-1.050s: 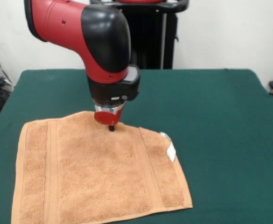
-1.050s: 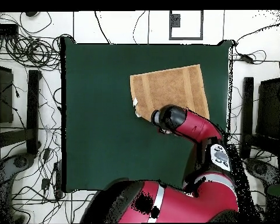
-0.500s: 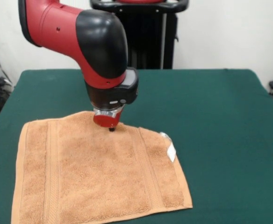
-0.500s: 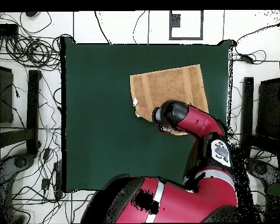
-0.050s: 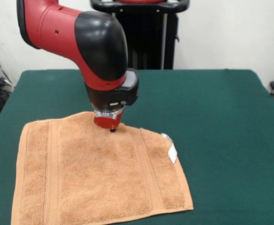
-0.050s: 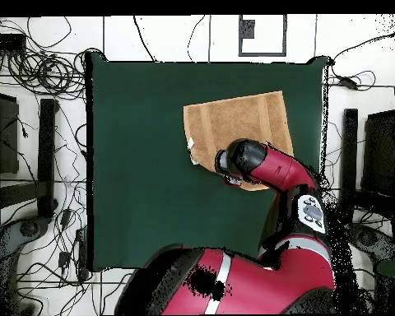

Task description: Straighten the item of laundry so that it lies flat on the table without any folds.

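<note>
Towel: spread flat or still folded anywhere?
Mostly spread. The towel lies open on the table, but its far edge bulges under the hand, and the corner by the white tag looks slightly lifted.

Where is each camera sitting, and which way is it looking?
Front view: sits across the table, looking down at a slant toward the robot; shows the red and black arm coming down, gripper at the towel.
Overhead view: hangs above, looking straight down; shows the robot's base and arm reaching up from the bottom.
Both share the towel, the green table, and the arm over the towel's edge.
</note>
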`<action>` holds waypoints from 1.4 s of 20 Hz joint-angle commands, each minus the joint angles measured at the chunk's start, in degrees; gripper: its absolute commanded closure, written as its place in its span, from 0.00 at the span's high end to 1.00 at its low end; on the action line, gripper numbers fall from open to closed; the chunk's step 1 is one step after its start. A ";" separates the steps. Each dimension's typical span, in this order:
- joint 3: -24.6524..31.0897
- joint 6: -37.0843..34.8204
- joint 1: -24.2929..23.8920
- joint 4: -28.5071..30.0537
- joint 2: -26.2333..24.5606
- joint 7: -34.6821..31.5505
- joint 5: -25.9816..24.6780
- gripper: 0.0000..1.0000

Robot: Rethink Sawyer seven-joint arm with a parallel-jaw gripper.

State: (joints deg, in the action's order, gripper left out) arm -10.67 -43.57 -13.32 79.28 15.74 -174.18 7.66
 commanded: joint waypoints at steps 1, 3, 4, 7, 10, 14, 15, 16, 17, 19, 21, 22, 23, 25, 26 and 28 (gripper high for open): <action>5.53 -2.57 3.31 -4.24 -2.65 0.19 -0.20 0.00; 5.00 -3.55 3.71 -3.94 -1.95 -0.29 -0.23 0.00; 5.03 -3.92 3.71 -3.75 -1.73 -0.26 -0.18 0.00; 4.62 -6.01 3.84 -4.51 -1.63 -0.32 -0.26 0.00; 4.40 -7.67 4.04 -4.96 -1.43 -0.60 -0.19 0.00; 3.86 -9.83 4.52 -5.90 -1.32 -1.44 -0.14 0.00; 3.65 -10.89 4.73 -6.42 -1.41 -1.92 -0.07 0.00; 3.60 -11.68 4.92 -6.82 -1.46 -2.18 -0.02 0.00; 3.47 -12.33 5.01 -7.10 -1.47 -2.36 -0.03 0.00; 3.47 -13.03 5.08 -7.21 -1.44 -2.55 0.11 0.00; 3.50 -13.61 5.09 -7.25 -1.37 -2.70 0.30 0.00; 3.50 -13.80 5.14 -7.10 -1.28 -2.75 0.37 0.00; 3.56 -14.47 5.07 -7.25 -1.24 -2.69 0.46 0.00; 3.56 -16.07 4.98 -7.71 -1.16 -2.65 0.60 0.00; 3.57 -16.83 5.09 -7.86 -1.09 -2.80 0.70 0.00; 3.56 -18.02 5.12 -8.11 -0.97 -2.85 0.80 0.00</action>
State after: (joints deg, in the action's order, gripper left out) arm -10.78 -53.73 -10.89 72.92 14.56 -174.18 7.67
